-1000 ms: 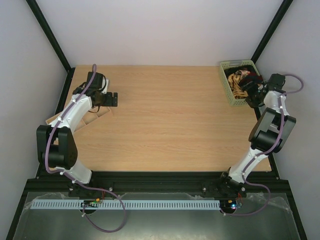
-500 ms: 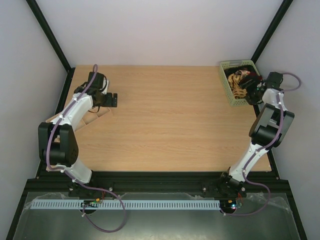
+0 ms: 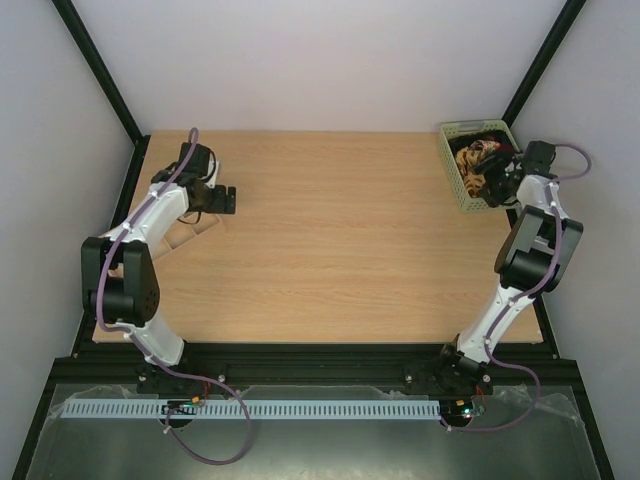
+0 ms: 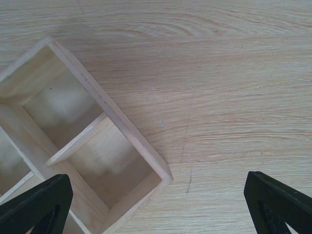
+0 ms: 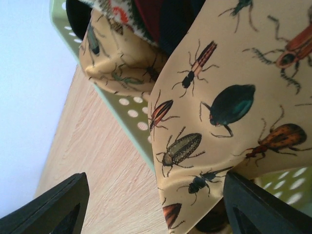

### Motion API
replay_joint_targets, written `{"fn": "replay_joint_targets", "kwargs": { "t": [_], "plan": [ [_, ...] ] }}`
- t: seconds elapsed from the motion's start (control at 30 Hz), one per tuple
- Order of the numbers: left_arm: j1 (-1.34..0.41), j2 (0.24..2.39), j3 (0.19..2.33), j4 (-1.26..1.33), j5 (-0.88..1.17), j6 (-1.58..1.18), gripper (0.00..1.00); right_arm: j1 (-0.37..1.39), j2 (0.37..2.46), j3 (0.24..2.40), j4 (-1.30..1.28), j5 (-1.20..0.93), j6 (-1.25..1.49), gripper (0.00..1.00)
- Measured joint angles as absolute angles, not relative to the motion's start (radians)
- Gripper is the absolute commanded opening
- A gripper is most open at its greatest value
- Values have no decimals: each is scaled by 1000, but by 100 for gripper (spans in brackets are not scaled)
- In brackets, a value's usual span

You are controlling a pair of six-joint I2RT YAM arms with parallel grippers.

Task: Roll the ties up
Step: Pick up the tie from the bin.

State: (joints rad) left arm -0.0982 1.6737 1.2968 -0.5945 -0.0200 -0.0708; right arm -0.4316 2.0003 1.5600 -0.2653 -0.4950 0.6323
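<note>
While the left gripper (image 3: pixel 224 198) hangs wide open at far left, the right gripper (image 5: pixel 158 204), jaws parted, straddles the yellow tie (image 5: pixel 219 97), which drapes lengthwise over the basket (image 5: pixel 131 114) rim at upper right.

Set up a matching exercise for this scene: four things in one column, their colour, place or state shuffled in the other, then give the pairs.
Things
1. insect-print tie
2. basket
3. wooden box
4. left gripper

Descriptions
A. open wide, above the box's corner
B. pale green, with holes in its wall
C. yellow, lying between the fingers of the right gripper
D. visible compartments empty, on the left side of the table

Pairs: 1-C, 2-B, 3-D, 4-A
</note>
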Motion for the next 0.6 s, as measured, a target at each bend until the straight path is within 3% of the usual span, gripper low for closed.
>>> {"fn": "replay_joint_targets", "kwargs": {
  "t": [0.43, 0.6],
  "plan": [
    [-108, 1696, 1324, -601, -28, -71, 100, -393, 2013, 1571, -265, -516, 663, 78],
    [-113, 1697, 1327, -603, -36, -71, 100, -389, 2084, 1649, -267, -485, 647, 66]
  ]
}}
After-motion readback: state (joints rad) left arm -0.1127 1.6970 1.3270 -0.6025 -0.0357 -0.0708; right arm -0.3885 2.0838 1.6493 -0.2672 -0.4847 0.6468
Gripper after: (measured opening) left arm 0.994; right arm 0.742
